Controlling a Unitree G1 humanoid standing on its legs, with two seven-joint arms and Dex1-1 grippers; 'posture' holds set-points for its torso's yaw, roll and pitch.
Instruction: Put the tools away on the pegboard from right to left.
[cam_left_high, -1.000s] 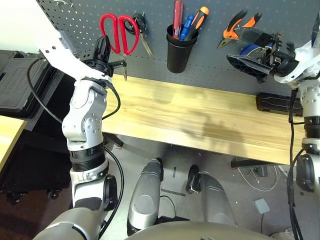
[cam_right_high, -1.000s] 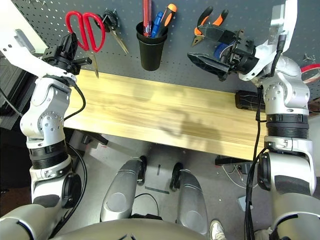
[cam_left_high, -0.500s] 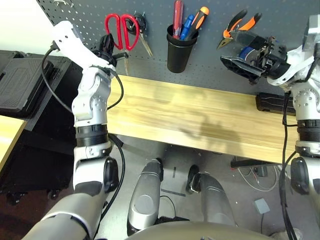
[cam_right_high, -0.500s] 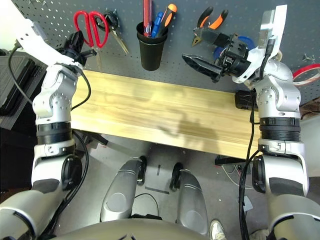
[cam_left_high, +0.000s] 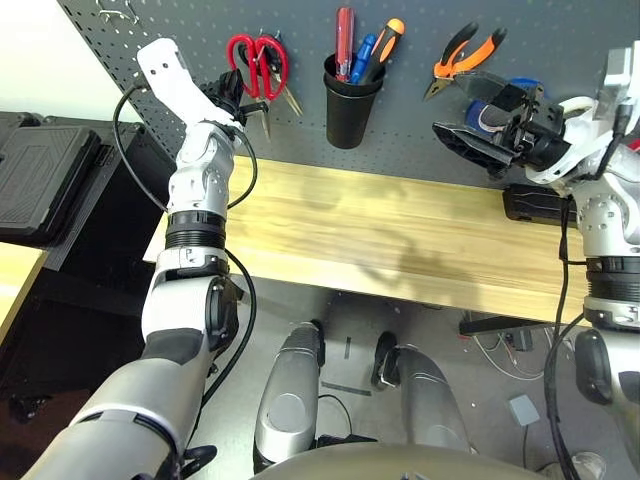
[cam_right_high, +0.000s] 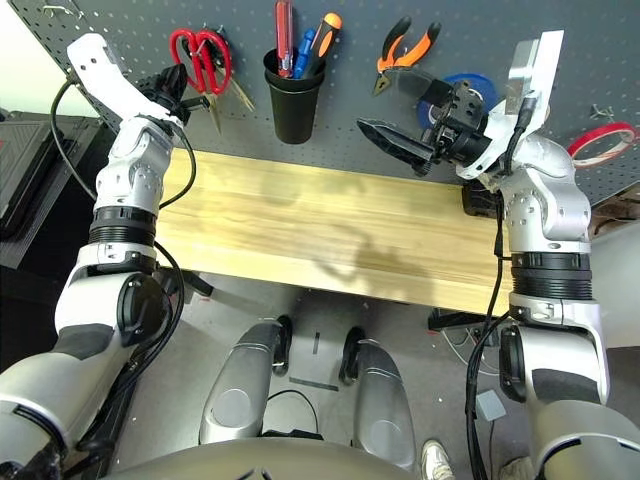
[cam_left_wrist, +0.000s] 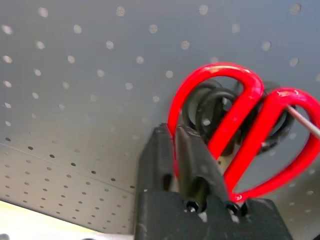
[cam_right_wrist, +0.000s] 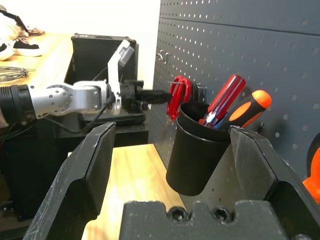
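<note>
Red-handled scissors (cam_left_wrist: 240, 130) pinched at the pegboard (cam_left_wrist: 100, 75) by raised left hand (cam_left_wrist: 175, 150) (right hand (cam_right_wrist: 170, 165) agape).

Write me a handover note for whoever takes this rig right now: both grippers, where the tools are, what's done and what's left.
Left gripper: shut on the red-handled scissors, holding them against the pegboard at its left end, over black-handled scissors hanging there.
Right gripper: open, empty, held in front of the board near the blue tape roll.
Done: orange-and-black pliers hang on the board; red-handled screwdriver stands in the black cup; red tape ring hangs at the far right.
Left: confirm the red scissors are on their hook, release, withdraw the left arm.
</note>
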